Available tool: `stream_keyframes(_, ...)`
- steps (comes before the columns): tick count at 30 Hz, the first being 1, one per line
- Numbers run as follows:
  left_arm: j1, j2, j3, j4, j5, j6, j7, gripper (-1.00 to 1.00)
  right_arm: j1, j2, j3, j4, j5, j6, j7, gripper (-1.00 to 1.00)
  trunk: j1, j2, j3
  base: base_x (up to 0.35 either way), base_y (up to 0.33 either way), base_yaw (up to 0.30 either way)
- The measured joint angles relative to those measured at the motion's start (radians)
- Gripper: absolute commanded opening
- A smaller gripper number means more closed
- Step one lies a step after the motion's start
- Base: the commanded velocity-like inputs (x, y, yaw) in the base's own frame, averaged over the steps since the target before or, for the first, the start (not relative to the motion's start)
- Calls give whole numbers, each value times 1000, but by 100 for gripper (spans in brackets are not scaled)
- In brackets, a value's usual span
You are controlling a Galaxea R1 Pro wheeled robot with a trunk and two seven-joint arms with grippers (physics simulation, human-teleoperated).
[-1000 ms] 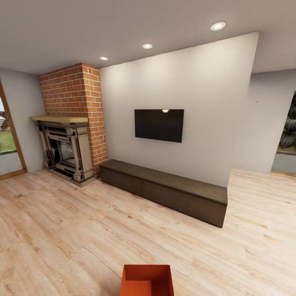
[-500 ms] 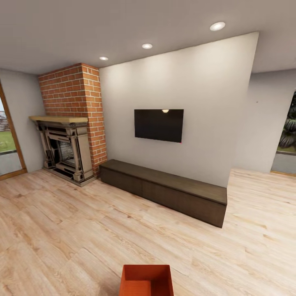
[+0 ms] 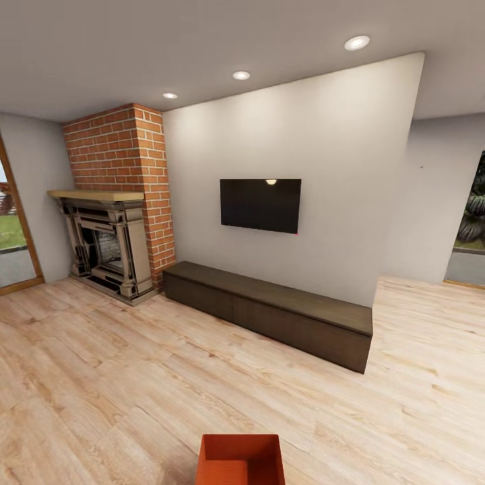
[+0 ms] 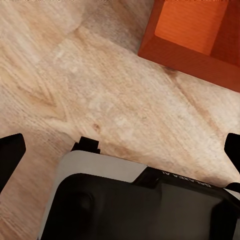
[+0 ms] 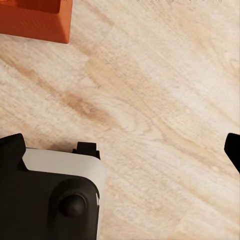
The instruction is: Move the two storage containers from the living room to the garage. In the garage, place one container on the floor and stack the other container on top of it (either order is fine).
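room: living room, light wood plank floor (image 3: 168, 377), robot facing the TV wall
container: one orange-red storage container (image 3: 240, 459) sits on the planks at 6 o'clock in the head view, open top up, near edge cut off by the frame
container from the wrists: same box (image 4: 197, 37) shows near the left claw's camera, and a corner of it (image 5: 35, 20) near the right one
left claw: left claw (image 4: 120, 150) is spread wide, dark fingertips (image 4: 10, 152) at opposite sides, hovering over bare floor, not touching the box
right claw: right claw (image 5: 122, 145) also spread wide, nothing in it, planks underneath
edges: low dark TV bench (image 3: 269, 313) runs along the wall from 8 to 4 o'clock, wall TV (image 3: 260, 205) above it, brick fireplace (image 3: 114, 202) at 10 o'clock
open room: tons of bare planks between the box and the bench, and more open floor out at 3 o'clock past the bench end
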Motion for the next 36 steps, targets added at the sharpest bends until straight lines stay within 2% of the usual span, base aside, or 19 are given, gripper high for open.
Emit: stream_keyframes(36,0,1,0,0,-1,0,0,100,0,11,-5,0,-3,0,-6,100,0,0,0,19,1,0)
